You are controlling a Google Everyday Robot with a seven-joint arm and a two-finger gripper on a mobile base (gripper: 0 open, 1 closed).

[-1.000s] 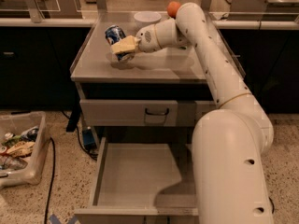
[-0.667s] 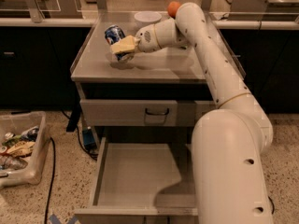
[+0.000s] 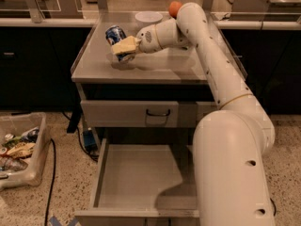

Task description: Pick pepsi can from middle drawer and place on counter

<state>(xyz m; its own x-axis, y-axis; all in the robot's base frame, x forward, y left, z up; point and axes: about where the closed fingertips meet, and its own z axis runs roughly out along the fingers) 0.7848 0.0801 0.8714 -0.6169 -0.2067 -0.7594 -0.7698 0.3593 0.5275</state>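
Note:
The pepsi can [image 3: 115,36] is blue with white markings and is tilted over the left part of the counter [image 3: 160,66], its lower end at or just above the surface. My gripper [image 3: 123,47], with pale yellow fingers [image 3: 126,45], is opening around the can, and my white arm reaches in from the right. The middle drawer [image 3: 138,175] is pulled out below, and its grey floor is bare.
A white bowl [image 3: 148,17] and an orange ball [image 3: 174,7] sit at the counter's back edge. The top drawer [image 3: 129,113] is closed. A clear bin of snacks [image 3: 19,149] stands on the floor at left. My arm's large white link fills the lower right.

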